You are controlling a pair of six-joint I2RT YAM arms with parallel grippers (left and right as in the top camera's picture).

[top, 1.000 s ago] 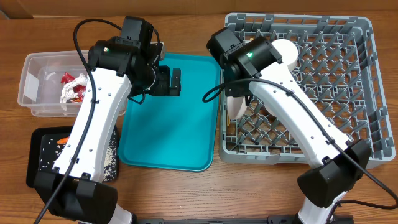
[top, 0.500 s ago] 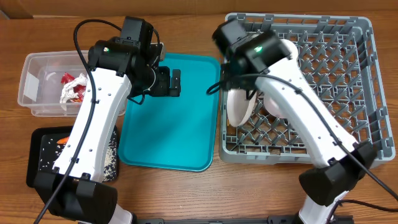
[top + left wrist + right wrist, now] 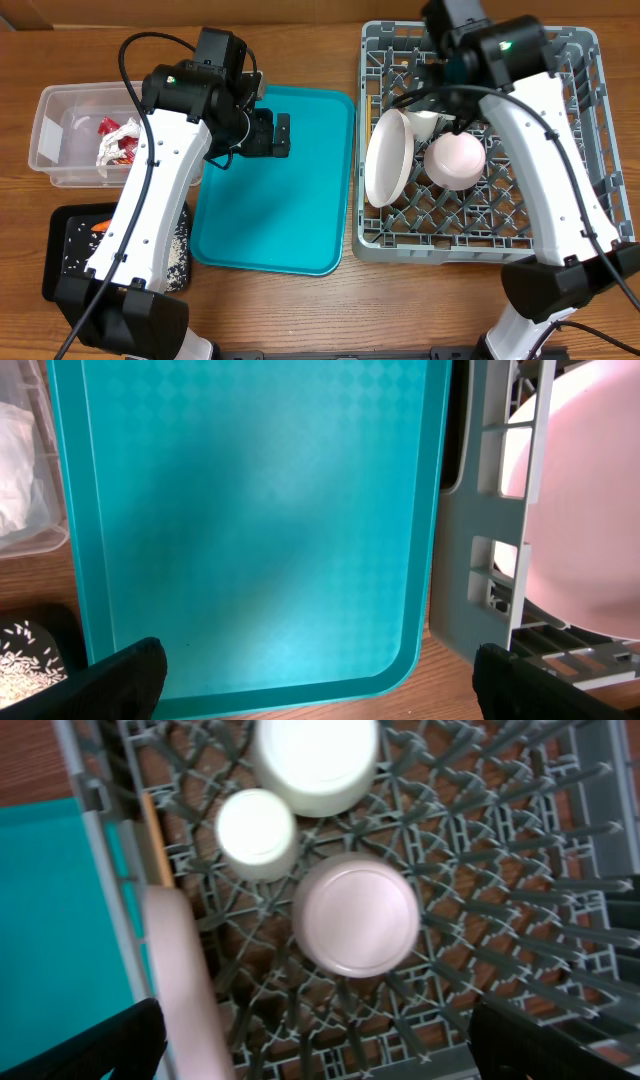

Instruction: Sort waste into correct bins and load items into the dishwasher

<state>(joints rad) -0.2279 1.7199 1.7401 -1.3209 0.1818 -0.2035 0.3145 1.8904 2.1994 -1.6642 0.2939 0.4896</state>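
Grey dish rack [image 3: 480, 248], right of frame, stands beside the teal tray [image 3: 270, 220] at centre, over which the left gripper [image 3: 278, 134] hovers, jaws released and empty. In the rack are a wide plate [image 3: 385, 160] on edge, two bowls [image 3: 355, 915] and a small cup [image 3: 255, 825]; the right gripper [image 3: 320, 1050] hangs above them, jaws spread, grasping nothing. A red wrapper [image 3: 118, 140] lies in the clear tub [image 3: 50, 110], upper left.

no readable text, label, brand or number shows on anything
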